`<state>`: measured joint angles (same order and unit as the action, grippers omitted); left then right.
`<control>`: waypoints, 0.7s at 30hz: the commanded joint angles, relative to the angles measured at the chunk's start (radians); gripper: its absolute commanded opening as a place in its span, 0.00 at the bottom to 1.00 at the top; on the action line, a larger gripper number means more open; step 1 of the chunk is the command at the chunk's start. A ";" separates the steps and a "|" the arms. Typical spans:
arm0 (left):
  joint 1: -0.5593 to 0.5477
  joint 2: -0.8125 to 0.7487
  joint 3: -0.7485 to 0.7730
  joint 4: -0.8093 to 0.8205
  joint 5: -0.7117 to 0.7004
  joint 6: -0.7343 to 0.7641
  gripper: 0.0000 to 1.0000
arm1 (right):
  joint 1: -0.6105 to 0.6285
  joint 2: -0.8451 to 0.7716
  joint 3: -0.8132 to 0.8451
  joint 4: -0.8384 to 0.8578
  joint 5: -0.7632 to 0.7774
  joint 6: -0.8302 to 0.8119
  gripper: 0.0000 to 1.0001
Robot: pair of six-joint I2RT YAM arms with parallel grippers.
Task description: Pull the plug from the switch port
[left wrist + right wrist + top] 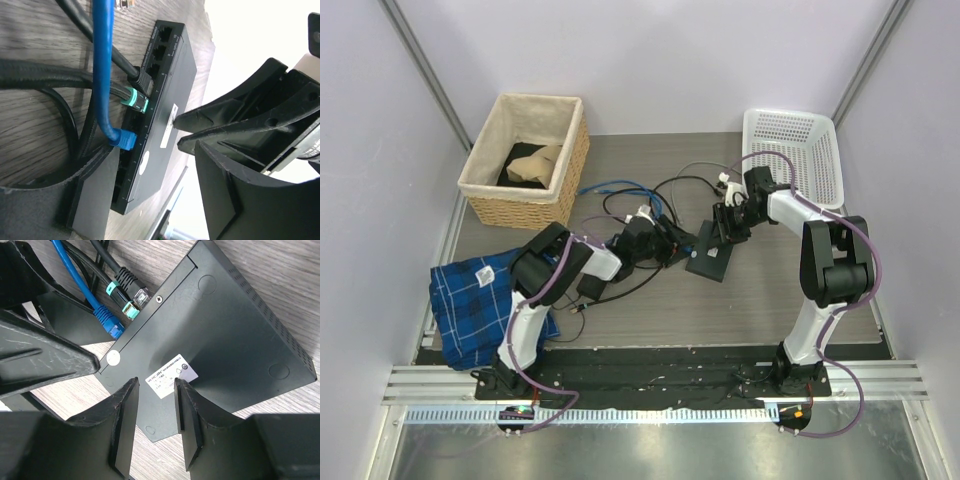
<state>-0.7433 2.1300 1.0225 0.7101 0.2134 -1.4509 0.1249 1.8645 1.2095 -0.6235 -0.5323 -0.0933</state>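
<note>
— Three plugs sit in the socket row of the switch port: a black plug, a teal-collared plug and a blue plug. Where are they from the left gripper?

— Just ahead of it. Its fingers are spread wide and hold nothing. One finger is over the cables on the socket side. The other is on the flat-face side of the box, with the near end of the switch port between them.

— And the right gripper?

— Its fingers stand a narrow gap apart with nothing between them. The tips come down at the box's flat face, one on either side of the white label. I cannot tell whether they press on it or sit just off it.

— Where is the socket side from that hand?

— Ahead of its fingertips and off to their left in the wrist view. That is where all three plugs enter.

— What else is nearby?

— From above, a wicker basket stands well apart from the left gripper, off to its left. A white plastic basket lies behind the right gripper's wrist. A blue checked cloth lies back beside the left arm.
</note>
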 commanded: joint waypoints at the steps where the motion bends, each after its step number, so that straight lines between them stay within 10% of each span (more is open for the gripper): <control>1: -0.034 0.113 -0.024 -0.115 -0.164 0.079 0.56 | 0.027 0.142 -0.091 -0.073 0.106 -0.028 0.43; 12: -0.016 0.202 -0.107 0.101 -0.163 0.185 0.25 | 0.027 0.119 -0.094 -0.082 0.107 -0.028 0.45; 18: -0.007 0.068 -0.118 -0.093 -0.284 0.198 0.62 | 0.027 0.136 -0.085 -0.091 0.101 -0.029 0.45; 21: -0.007 0.068 -0.087 -0.171 -0.281 0.179 0.64 | 0.027 0.145 -0.085 -0.085 0.098 -0.025 0.45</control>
<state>-0.7677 2.1559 0.9565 0.8959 0.0570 -1.3540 0.1238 1.8755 1.2137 -0.6353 -0.5739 -0.0887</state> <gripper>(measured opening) 0.625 0.446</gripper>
